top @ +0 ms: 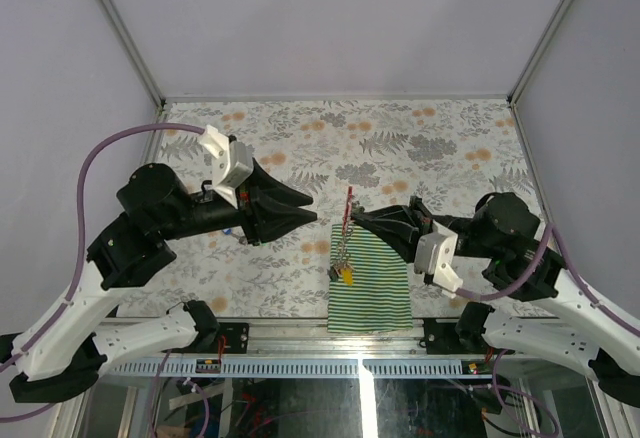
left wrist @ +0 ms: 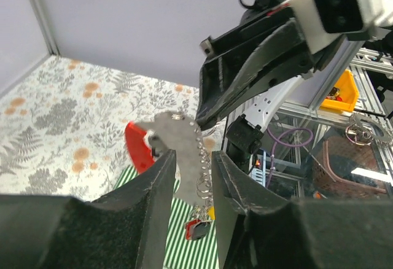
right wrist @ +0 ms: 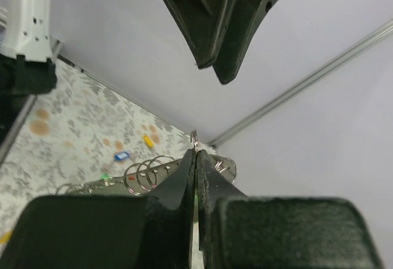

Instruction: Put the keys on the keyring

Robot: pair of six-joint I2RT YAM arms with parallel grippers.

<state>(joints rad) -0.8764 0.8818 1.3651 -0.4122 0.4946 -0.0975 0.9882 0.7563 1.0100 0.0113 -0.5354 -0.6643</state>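
From above, the right gripper is clamped on the keyring. It holds the keyring upright over the striped cloth, likely so that it hangs free and easy to reach. A bunch of keys dangles at its 6 o'clock end. The left gripper sits at the keyring's 9 o'clock, just beside it but not touching.

In the left wrist view, that gripper's jaws stand parted with nothing in them. They frame the grey strip, with the red clip at the strip's 9 o'clock. This looks like lining up for a grip.

In the right wrist view, the fingers are pinched tight where the wire rings gather. At their 10 o'clock, a blue-tagged key and a yellow-tagged key lie loose on the table, so the task seems unfinished.
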